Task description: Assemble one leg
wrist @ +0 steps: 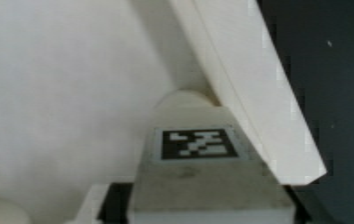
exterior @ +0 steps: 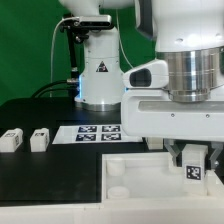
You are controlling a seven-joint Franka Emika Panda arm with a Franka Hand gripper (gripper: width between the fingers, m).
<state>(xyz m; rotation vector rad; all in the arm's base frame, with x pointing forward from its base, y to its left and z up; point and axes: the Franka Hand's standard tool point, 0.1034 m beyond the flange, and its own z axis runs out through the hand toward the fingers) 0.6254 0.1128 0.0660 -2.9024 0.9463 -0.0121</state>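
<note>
My gripper (exterior: 193,158) is shut on the leg (exterior: 192,172), a small white block with a black-and-white tag on its face. It holds the leg upright over the large white square panel (exterior: 130,178), towards the exterior view's right. In the wrist view the leg (wrist: 197,150) sits between my dark fingers (wrist: 113,205), with the gripper (wrist: 192,208) just above the panel's flat face (wrist: 67,90). The leg's tip is next to the panel's raised rim (wrist: 245,80) and a rounded socket (wrist: 188,102). Whether the leg touches the socket is hidden.
Two more white legs (exterior: 12,140) (exterior: 39,140) lie on the black table at the exterior view's left. The marker board (exterior: 95,130) lies behind the panel, in front of the arm's white base (exterior: 97,75). Dark table (wrist: 343,60) shows beyond the panel's rim.
</note>
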